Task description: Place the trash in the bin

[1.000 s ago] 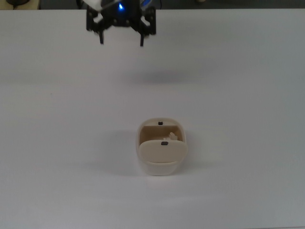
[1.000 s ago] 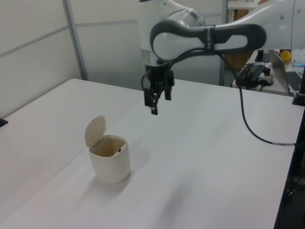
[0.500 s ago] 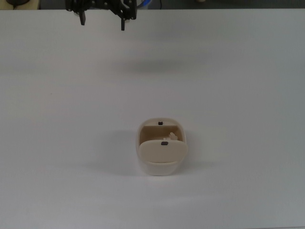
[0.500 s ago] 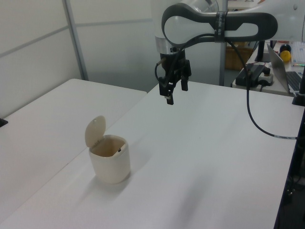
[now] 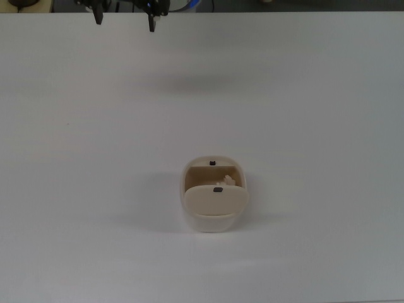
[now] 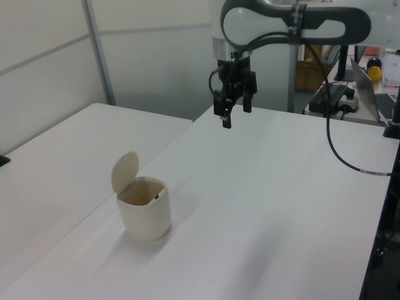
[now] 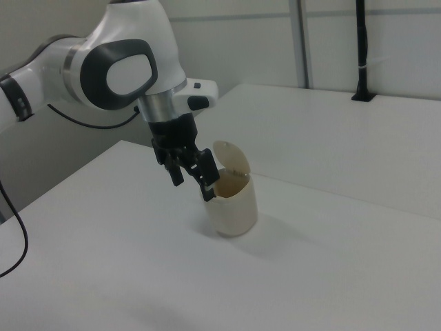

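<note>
The cream-beige bin (image 5: 214,218) stands on the white table with its flap lid (image 5: 214,199) swung up. A bit of the off-white trash (image 5: 227,181) shows inside the bin in the top view; the bin's wall hides it in the left view and the right view. My gripper (image 5: 124,19) hangs open and empty high above the table at the top view's upper left edge, far from the bin. In the left view the gripper (image 6: 235,113) is up and to the right of the bin (image 6: 144,214). In the right view the gripper (image 7: 192,183) overlaps the bin (image 7: 236,207).
A seam between two white tabletops (image 6: 164,147) runs past the bin in the left view. A black cable (image 6: 337,164) trails over the table at the left view's right, near a laptop (image 6: 375,94). A black post (image 7: 361,48) stands at the far table edge in the right view.
The gripper has drawn away from the bin, moving up and left in the top view and farther back and higher in the left view. It stays open. The bin has not moved.
</note>
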